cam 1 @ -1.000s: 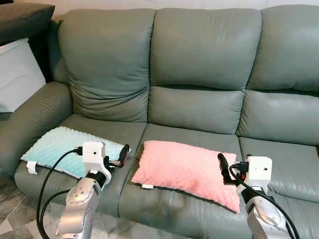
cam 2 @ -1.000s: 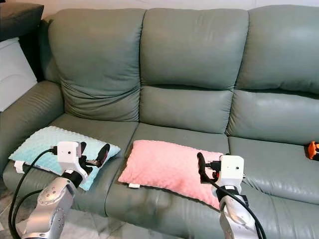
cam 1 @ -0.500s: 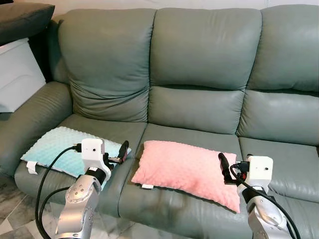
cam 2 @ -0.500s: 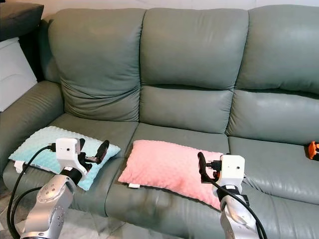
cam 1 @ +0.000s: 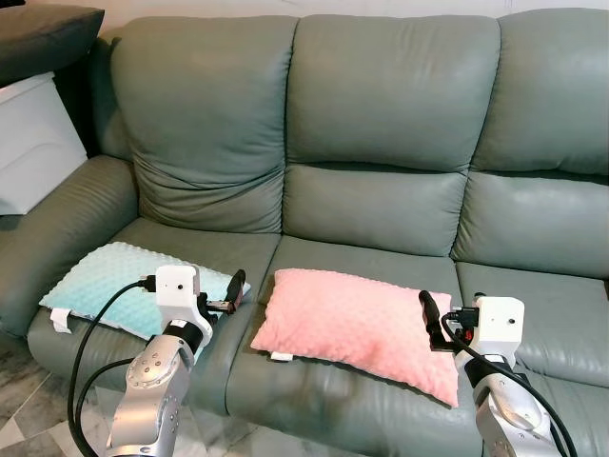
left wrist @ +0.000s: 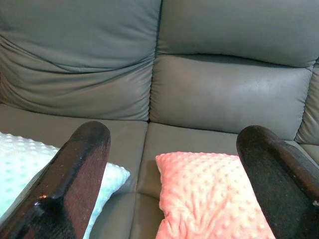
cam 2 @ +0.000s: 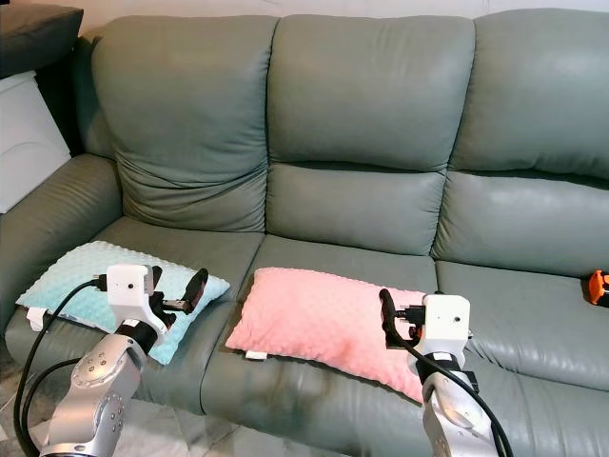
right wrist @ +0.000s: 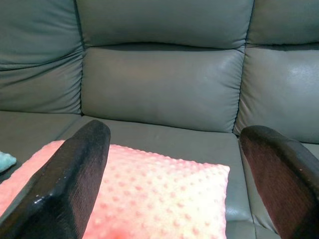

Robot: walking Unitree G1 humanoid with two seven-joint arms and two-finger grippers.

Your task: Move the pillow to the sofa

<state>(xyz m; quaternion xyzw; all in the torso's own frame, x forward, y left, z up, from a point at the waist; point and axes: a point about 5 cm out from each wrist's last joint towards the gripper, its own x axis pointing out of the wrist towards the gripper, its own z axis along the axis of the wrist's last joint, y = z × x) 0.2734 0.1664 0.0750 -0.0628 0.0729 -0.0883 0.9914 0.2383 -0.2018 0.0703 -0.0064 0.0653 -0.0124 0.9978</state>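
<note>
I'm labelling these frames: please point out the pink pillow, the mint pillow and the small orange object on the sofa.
pink pillow (cam 1: pixel 357 324), left eye view, middle of its top face.
mint pillow (cam 1: pixel 109 279), left eye view, its bare top.
orange object (cam 2: pixel 598 287), right eye view, its visible body at the frame edge.

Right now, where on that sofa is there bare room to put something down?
The right seat is bare between the pink pillow and a small orange object. Left and middle seats are crowded: mint pillow and pink pillow fill their fronts.

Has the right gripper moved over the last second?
No: the right gripper has stayed still by the pink pillow's right edge.
</note>
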